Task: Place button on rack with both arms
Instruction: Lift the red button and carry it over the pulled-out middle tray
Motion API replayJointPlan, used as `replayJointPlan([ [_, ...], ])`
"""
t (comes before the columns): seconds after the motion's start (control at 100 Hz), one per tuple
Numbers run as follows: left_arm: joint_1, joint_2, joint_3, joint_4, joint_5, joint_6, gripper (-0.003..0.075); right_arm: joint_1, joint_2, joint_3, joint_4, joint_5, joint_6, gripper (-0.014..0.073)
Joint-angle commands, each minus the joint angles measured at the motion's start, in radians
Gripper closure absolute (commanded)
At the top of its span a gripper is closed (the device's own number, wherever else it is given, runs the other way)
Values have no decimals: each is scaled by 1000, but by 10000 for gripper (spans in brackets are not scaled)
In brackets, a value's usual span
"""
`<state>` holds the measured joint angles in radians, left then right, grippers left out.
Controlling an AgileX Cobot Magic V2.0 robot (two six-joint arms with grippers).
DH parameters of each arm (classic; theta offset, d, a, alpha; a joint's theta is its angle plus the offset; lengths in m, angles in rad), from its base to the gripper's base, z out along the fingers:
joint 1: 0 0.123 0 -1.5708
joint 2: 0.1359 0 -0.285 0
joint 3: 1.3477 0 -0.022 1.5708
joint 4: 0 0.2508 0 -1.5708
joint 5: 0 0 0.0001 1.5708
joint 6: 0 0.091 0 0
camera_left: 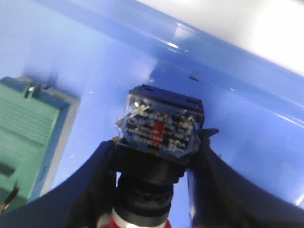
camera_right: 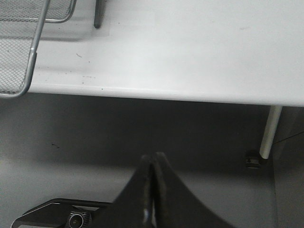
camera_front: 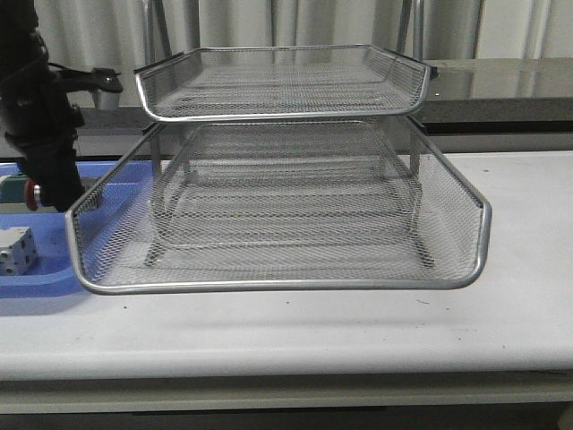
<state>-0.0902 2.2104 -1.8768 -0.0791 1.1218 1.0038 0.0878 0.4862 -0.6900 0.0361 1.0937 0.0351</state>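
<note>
Left black gripper (camera_left: 156, 180) is clamped on the small push-button w/ red mushroom head, black collar & blue-black block body (camera_left: 159, 130), one finger (camera_left: 95, 190) each side of the collar. In the left wrist view the button sits mid-frame, block end up, over the flat blue plastic tray (camera_left: 228, 85); green ribbed block (camera_left: 26, 137) lies at far left of that frame.

Front view: left arm (camera_front: 40, 134) hangs at upper left, a bit of red head (camera_front: 32, 193) showing at its tip, just left of the big silver wire-mesh letter rack w/ chrome rims (camera_front: 286, 179), which fills centre frame. White-grey block w/ holes (camera_front: 16, 249) sits on the blue tray, lower left.

Right black gripper (camera_right: 152, 190) is at bottom centre of its wrist view, fingers pressed together on nothing, off the white table (camera_right: 190, 47) edge, w/ the rack corner upper left.
</note>
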Motion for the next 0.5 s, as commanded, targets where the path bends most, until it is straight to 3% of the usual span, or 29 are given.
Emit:
replayJointPlan([
  [0.0, -4, -58, -86, -15, 69, -53, 741, -1, 5, -33, -9, -51, 0, 662],
  [0.09, -4, -58, -147, -15, 147, -81, 741, -1, 5, -33, -9, -51, 0, 662],
  [0.49, -4, -161, -182, 79, 145, -251, 741, -1, 5, -33, -9, -47, 0, 662],
])
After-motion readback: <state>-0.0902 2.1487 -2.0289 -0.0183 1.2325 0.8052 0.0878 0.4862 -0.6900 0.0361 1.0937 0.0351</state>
